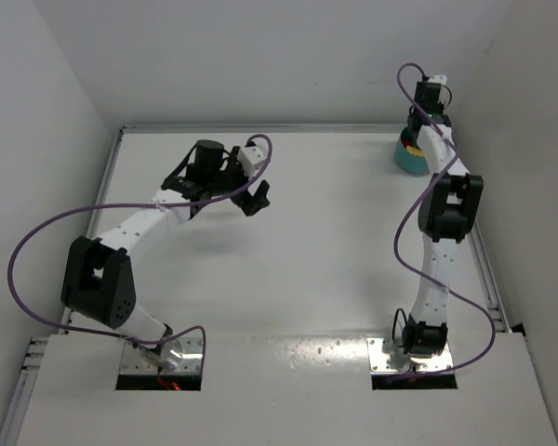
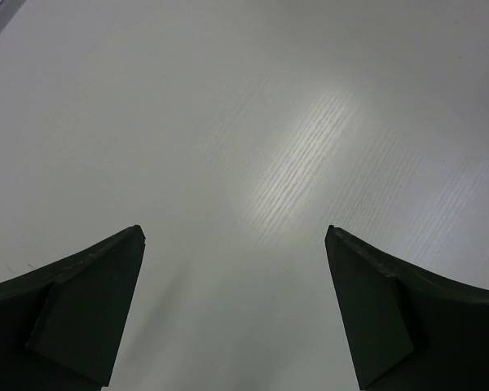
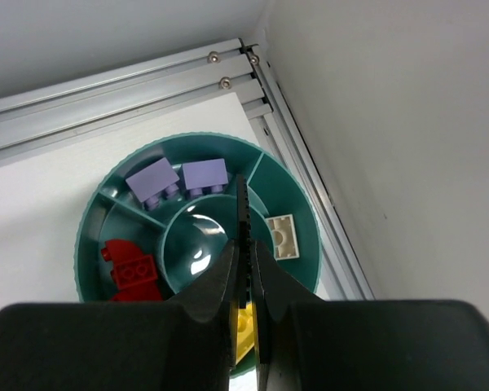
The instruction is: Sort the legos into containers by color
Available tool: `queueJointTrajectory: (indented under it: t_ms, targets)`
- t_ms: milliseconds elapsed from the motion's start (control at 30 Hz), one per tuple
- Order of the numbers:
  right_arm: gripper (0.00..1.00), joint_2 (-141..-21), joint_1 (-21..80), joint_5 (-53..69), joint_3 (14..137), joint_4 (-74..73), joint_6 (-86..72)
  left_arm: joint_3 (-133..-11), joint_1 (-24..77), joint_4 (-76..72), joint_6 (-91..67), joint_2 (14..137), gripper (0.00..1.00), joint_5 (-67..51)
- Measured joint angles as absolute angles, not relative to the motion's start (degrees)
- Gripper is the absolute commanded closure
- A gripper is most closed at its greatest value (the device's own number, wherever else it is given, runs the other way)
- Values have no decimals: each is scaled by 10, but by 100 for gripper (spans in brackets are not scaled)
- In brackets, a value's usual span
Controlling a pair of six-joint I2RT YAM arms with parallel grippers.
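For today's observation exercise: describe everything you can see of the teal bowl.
Round teal plastic bowl, upright on the table, far right corner, beside metal rails. Dividers form a bare round centre and outer compartments: two purple bricks far, red ones left, a pale one right, yellow near. The right hand hangs above, pinching a thin black piece.

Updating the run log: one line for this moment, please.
left gripper: open over table | right gripper: shut on black lego above teal bowl | inside: purple legos, red legos
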State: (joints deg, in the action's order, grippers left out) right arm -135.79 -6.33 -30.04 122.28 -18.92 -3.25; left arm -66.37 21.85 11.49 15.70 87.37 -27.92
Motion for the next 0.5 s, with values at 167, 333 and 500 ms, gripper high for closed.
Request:
queueJointTrajectory:
  t_ms: [167,333,500]
  targets:
    - [82,-1365,-66,-300,1231,-189,-38,-665,218,115,157,874,1,-280]
    - [69,-1365,-66,-290,1232,-190,-45,-666,218,115,157,874,1,-280]
    - [69,-1364,-66,-263,1229,-196,-46,-670,218,115,156,884,1,-281]
